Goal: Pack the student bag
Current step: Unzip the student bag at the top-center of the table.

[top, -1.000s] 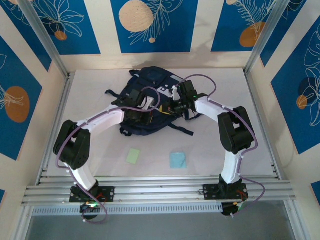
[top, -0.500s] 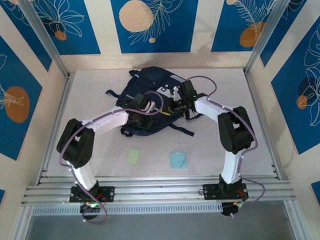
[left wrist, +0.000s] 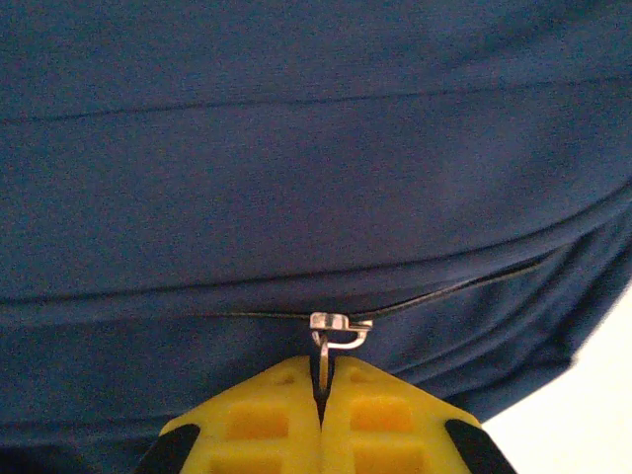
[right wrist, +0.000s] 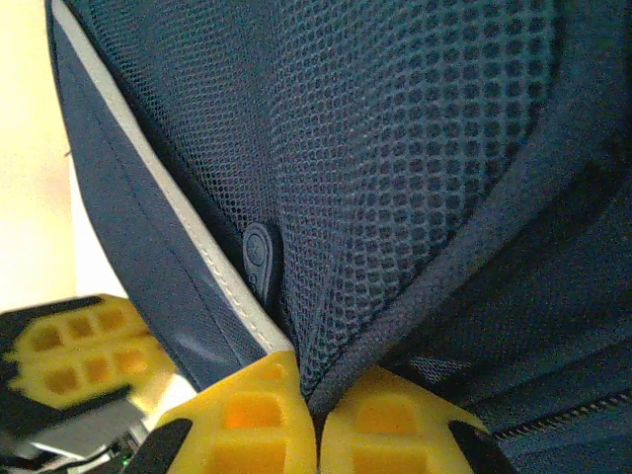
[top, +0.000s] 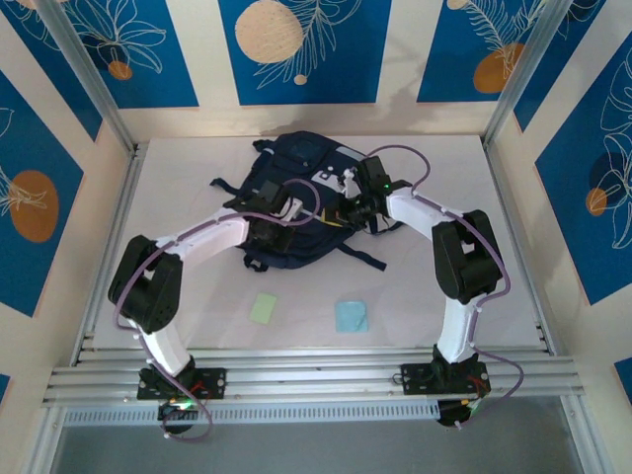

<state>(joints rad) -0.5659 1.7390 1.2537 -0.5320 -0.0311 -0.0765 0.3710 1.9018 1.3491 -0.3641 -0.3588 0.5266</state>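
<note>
The left gripper (left wrist: 321, 385) is pinched tight on the small metal zipper pull (left wrist: 333, 334) of the student bag (top: 301, 158), which lies flat on the white table (top: 444, 267), toward its far side and between the two arms. Nearer the arm bases, a green card (top: 264, 307) and a blue card (top: 352, 316) lie apart from the bag. On the right, the right gripper (right wrist: 308, 395) is clamped on a fold of the bag's mesh panel (right wrist: 395, 148), just beside its grey trim (right wrist: 212, 262).
</note>
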